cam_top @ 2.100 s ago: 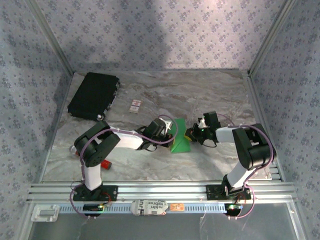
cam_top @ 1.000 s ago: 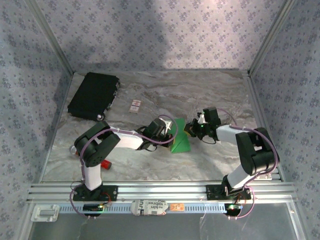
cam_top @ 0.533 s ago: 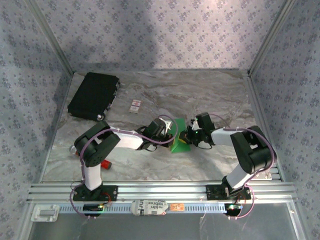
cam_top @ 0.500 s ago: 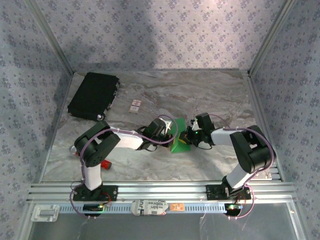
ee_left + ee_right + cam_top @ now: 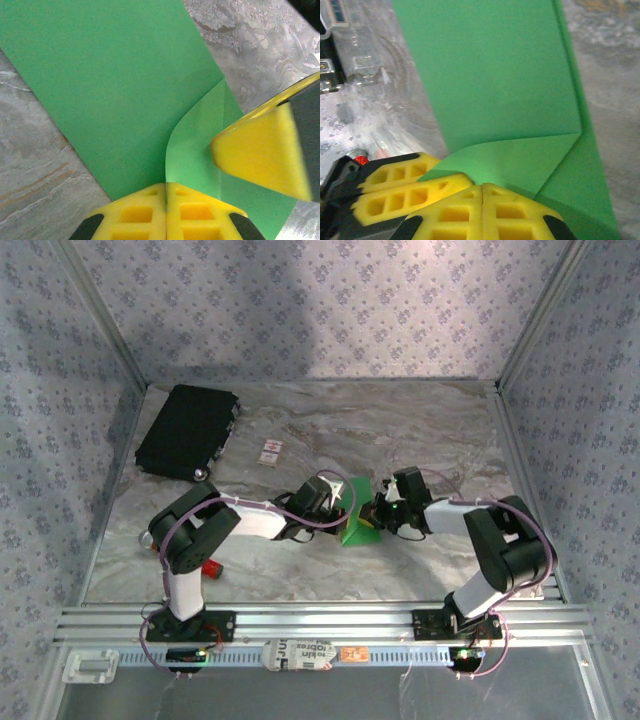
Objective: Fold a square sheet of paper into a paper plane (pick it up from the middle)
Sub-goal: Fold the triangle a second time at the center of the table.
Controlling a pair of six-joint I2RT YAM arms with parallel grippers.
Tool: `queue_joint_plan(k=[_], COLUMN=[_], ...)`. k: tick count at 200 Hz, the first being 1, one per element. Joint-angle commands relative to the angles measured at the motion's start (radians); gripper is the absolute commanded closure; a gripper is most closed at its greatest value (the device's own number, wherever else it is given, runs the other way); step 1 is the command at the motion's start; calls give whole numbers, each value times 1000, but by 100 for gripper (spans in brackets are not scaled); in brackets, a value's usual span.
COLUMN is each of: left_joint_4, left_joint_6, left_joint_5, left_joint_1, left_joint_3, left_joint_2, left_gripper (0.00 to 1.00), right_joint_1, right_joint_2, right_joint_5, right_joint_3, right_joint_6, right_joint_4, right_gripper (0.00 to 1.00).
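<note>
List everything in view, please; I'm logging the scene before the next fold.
paper: 1, green, partly folded, table centre between the claws
case: 1, black, far left corner
card: 1, white with red marks, right of the case
tool: 1, red, near left, partly under the left arm
table: 1, grey marble, underneath
left claw: 1, yellow, shut, tips at the paper's flap
right claw: 1, yellow, shut, tips at the same flap

Top external: fixed, high above the near edge, facing down and far over the whole table. Left wrist, right wrist: very near, looking down from left and right. Shared by all three: square sheet of paper, mid-table.
</note>
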Motion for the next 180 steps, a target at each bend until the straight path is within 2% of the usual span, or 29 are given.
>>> queue_joint_plan(k=[1, 48, 87, 112, 137, 148, 180], left_joint_4=[-93, -93, -100, -127, -196, -215, -285], left_joint_6=[-4, -4, -4, -10, -14, -18, -35], left_joint_5=[7, 9, 10, 10, -23, -39, -77], left_joint_1=[2, 2, 9, 20, 32, 38, 47], left_joint_3=[-22, -21, -8, 14, 46, 52, 62], left_joint_2=[41, 44, 34, 1, -59, -85, -153], left_gripper=[94, 94, 90, 80, 66, 57, 52], right_joint_1=[14, 28, 32, 26, 27, 27, 26], right_joint_2=[-24, 56, 75, 87, 89, 89, 94], right_joint_5=[-17, -13, 107, 88, 86, 87, 80], right_joint_3=[6, -21, -42, -57, -53, -51, -48], right_joint_6=[16, 27, -29, -20, -12, -11, -4], right_joint_4=[-13, 29, -94, -56, -45, -46, -35], right_gripper=[100, 100, 100, 100, 100, 100, 100])
